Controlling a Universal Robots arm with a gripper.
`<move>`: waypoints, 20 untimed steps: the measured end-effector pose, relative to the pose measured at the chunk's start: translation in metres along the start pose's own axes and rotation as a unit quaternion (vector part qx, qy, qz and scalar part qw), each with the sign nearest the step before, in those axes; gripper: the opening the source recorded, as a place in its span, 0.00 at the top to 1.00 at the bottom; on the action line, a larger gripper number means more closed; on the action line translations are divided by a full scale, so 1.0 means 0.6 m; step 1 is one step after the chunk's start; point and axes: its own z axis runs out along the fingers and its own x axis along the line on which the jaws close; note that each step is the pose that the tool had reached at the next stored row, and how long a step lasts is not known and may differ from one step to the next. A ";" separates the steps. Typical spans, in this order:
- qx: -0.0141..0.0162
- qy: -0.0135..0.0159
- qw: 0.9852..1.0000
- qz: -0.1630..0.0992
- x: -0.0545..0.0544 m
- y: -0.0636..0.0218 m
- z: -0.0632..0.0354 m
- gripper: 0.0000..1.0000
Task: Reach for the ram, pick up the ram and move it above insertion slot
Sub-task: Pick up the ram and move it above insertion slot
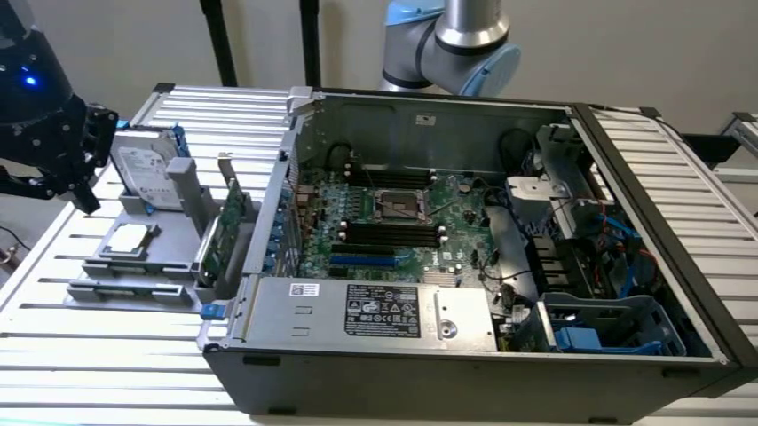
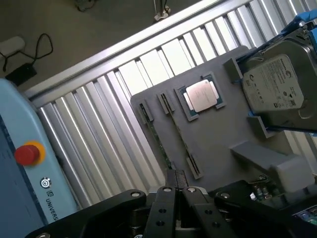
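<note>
The ram is a thin green stick standing on edge in a long clip holder on the grey fixture plate. My gripper hovers above the end of that holder, apart from the ram, fingertips together with nothing between them. In the exterior view the black gripper hangs over the fixture plate at the exterior view's left, outside the computer case. The black memory slots lie on the green motherboard inside the open case, above and below the processor socket.
A silver hard drive with blue rails stands on the fixture, with a processor chip beside it. A green expansion card stands beside the case wall. A pendant with a red button sits on the slatted table.
</note>
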 end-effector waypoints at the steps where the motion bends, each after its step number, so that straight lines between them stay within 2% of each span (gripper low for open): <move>1: 0.000 0.000 1.000 -0.009 0.000 0.000 0.000 0.89; 5: 0.001 0.002 0.999 -0.045 0.000 0.000 0.002 0.89; 9: 0.002 0.003 0.997 -0.082 0.000 0.000 0.004 0.89; 13: 0.002 0.005 0.993 -0.118 0.000 0.000 0.006 0.89; 18: 0.003 0.007 0.987 -0.162 0.000 0.000 0.008 0.89; 20: 0.003 0.007 0.986 -0.169 0.000 0.000 0.008 0.89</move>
